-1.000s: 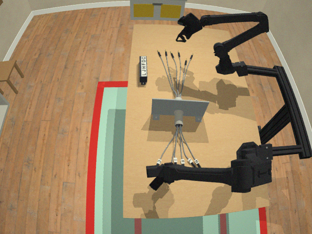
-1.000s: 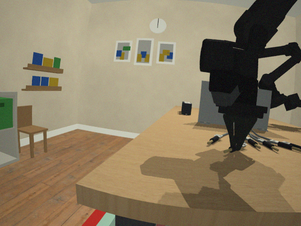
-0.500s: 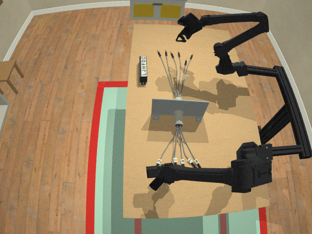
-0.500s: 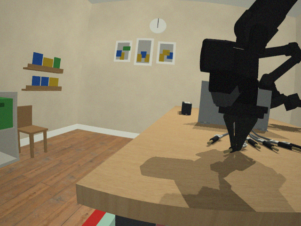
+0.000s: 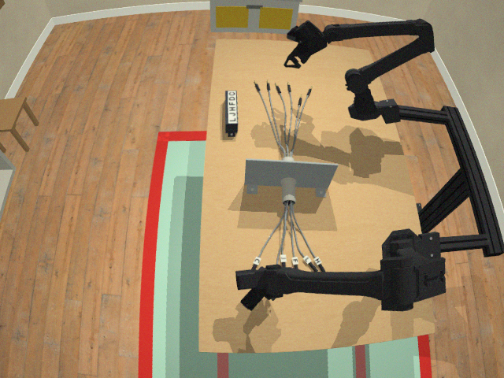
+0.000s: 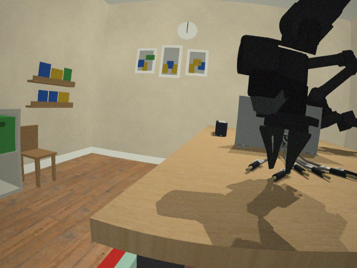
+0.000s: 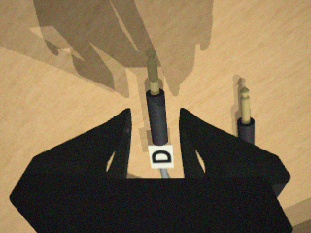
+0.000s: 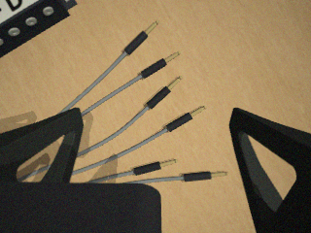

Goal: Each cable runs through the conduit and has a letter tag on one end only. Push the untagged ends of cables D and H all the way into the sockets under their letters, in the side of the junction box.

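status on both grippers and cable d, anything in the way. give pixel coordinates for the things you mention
Left gripper point(image 6: 279, 170) point(image 7: 155, 111) part open around D plug point(image 7: 156, 117), not gripping. Right gripper point(image 5: 292, 64) point(image 8: 155, 116) open, above untagged ends point(image 8: 157, 97). No obstruction evident.
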### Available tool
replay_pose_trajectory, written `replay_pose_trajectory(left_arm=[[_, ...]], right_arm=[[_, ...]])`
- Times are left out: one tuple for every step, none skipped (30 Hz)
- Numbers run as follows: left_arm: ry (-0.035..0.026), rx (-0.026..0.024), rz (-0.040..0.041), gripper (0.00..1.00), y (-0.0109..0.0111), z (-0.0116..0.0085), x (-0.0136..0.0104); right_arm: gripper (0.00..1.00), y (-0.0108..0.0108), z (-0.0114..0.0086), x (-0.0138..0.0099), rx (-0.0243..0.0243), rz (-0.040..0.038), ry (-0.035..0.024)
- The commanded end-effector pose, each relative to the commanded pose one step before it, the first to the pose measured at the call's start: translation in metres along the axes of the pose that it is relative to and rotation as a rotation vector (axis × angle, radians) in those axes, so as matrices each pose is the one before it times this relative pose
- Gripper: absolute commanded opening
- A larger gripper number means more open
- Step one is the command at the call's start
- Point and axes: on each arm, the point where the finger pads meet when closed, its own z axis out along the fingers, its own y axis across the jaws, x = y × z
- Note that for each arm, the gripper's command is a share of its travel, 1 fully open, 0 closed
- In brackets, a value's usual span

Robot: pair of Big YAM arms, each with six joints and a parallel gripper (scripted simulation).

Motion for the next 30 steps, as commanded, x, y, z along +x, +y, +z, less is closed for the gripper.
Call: replay_pose_trajectory(left_arm=[[-0.02387, 0.01773, -0.02142, 0.35, -0.00049, -0.01151, -0.02079], [-0.00255, 0.00239, -0.00053, 0.35, 0.00001, -0.002, -0.00142], [-0.00303, 0.00268, -0.00108, 0.35, -0.00014, -0.00183, -0.00146], [-0.00194, 0.00171, -0.00177, 0.35, -0.00011, -0.00127, -0.00093], [0.00231, -0.00223, 0.00091, 0.35, 0.0001, 0.00139, 0.00095], [-0.00385, 0.00928, 0.00183, 0.35, -0.00569, -0.00639, 0.00248], [0.00027, 0.00054, -0.00916, 0.35, -0.00038, -0.00259, 0.00025], [0.00029, 0.00754, 0.01163, 0.35, -0.00538, -0.00517, 0.00385], [-0.00026, -0.00037, -0.00019, 0.35, -0.00004, -0.00288, 0.00002], [-0.0003, -0.00038, -0.00016, 0.35, -0.00004, -0.00252, 0.00003], [-0.00004, -0.00013, -0.00011, 0.35, -0.00007, -0.00179, 0.00012], [0.00044, 0.00046, 0.0, 0.35, -0.00008, 0.0, 0.00008], [-0.00121, 0.0005, -0.00079, 0.46, -0.00059, -0.00227, -0.00063], [0.00012, 0.00011, -0.00013, 0.58, -0.00016, -0.00354, 0.00005], [0.00015, 0.00015, -0.0001, 0.69, -0.00015, -0.00344, 0.00001], [0.0, 0.0, 0.0, 0.69, 0.0, 0.0, 0.0], [0.0, 0.0, 0.0, 0.69, 0.0, 0.0, 0.0], [0.0002, 0.0002, -0.00013, 0.8, -0.00021, -0.0049, -0.00001], [0.00026, 0.00026, -0.00017, 0.92, -0.00026, -0.00639, -0.00002], [0.0003, 0.00029, -0.00019, 1.0, -0.00028, -0.00688, 0.0], [0.00032, 0.0003, -0.00019, 1.0, -0.00022, -0.00659, -0.00003], [0.00032, 0.00029, -0.00019, 1.0, -0.00018, -0.0057, 0.0], [0.00029, 0.00026, -0.00016, 1.0, -0.00013, -0.00429, 0.00005], [0.02779, -0.02912, 0.01795, 1.0, 0.00539, 0.01248, 0.01462], [0.0066, -0.00725, 0.00434, 1.0, 0.00017, 0.00368, 0.00365], [0.01114, -0.01161, 0.00719, 1.0, -0.00161, 0.01055, 0.00587], [0.00528, -0.00344, 0.00272, 1.0, -0.00011, 0.00277, 0.00247], [0.00448, -0.00943, -0.00473, 1.0, 0.00313, 0.00448, 0.00006], [0.00156, -0.00483, -0.00393, 1.0, 0.00202, 0.00207, -0.00069], [0.0, 0.0, 0.0, 1.0, 0.0, 0.0, 0.0]], right_arm=[[1.0, -0.00014, -0.00109, -0.00365, -0.00046, 0.01309, -0.00692], [1.0, 0.0, 0.0, 0.0, 0.0, 0.0, 0.0], [1.0, 0.0, 0.0, 0.0, 0.0, 0.0, 0.0], [1.0, 0.0, 0.0, 0.0, 0.0, 0.0, 0.0], [1.0, 0.0, 0.0, 0.0, 0.0, 0.0, 0.0], [1.0, 0.0, 0.0, 0.0, 0.0, 0.0, 0.0], [1.0, 0.0, 0.0, 0.0, 0.0, 0.0, 0.0], [1.0, 0.0, 0.0, 0.0, 0.0, 0.0, 0.0], [1.0, 0.0, 0.0, 0.0, 0.0, 0.0, 0.0], [1.0, 0.0, 0.0, 0.0, 0.0, 0.0, 0.0], [1.0, 0.0, 0.0, 0.0, 0.0, 0.0, 0.0], [1.0, 0.0, 0.0, 0.0, 0.0, 0.0, 0.0], [1.0, 0.0, 0.0, 0.0, 0.0, 0.0, 0.0], [1.0, 0.0, 0.0, 0.0, 0.0, 0.0, 0.0], [1.0, 0.0, 0.0, 0.0, 0.0, 0.0, 0.0], [1.0, 0.0, 0.0, 0.0, 0.0, 0.0, 0.0], [1.0, 0.0, 0.0, 0.0, 0.0, 0.0, 0.0], [1.0, 0.0, 0.0, 0.0, 0.0, 0.0, 0.0], [1.0, 0.0, 0.0, 0.0, 0.0, 0.0, 0.0], [1.0, 0.0, 0.0, 0.0, 0.0, 0.0, 0.0], [1.0, 0.0, 0.0, 0.0, 0.0, 0.0, 0.0], [1.0, 0.0, 0.0, 0.0, 0.0, 0.0, 0.0], [1.0, 0.0, 0.0, 0.0, 0.0, 0.0, 0.0], [1.0, 0.0, 0.0, 0.0, 0.0, 0.0, 0.0], [1.0, 0.0, 0.0, 0.0, 0.0, 0.0, 0.0], [1.0, 0.0, 0.0, 0.0, 0.0, 0.0, 0.0], [1.0, 0.0, 0.0, 0.0, 0.0, 0.0, 0.0], [1.0, 0.0, 0.0, 0.0, 0.0, 0.0, 0.0], [1.0, 0.0, 0.0, 0.0, 0.0, 0.0, 0.0], [1.0, 0.0, 0.0, 0.0, 0.0, 0.0, 0.0]])
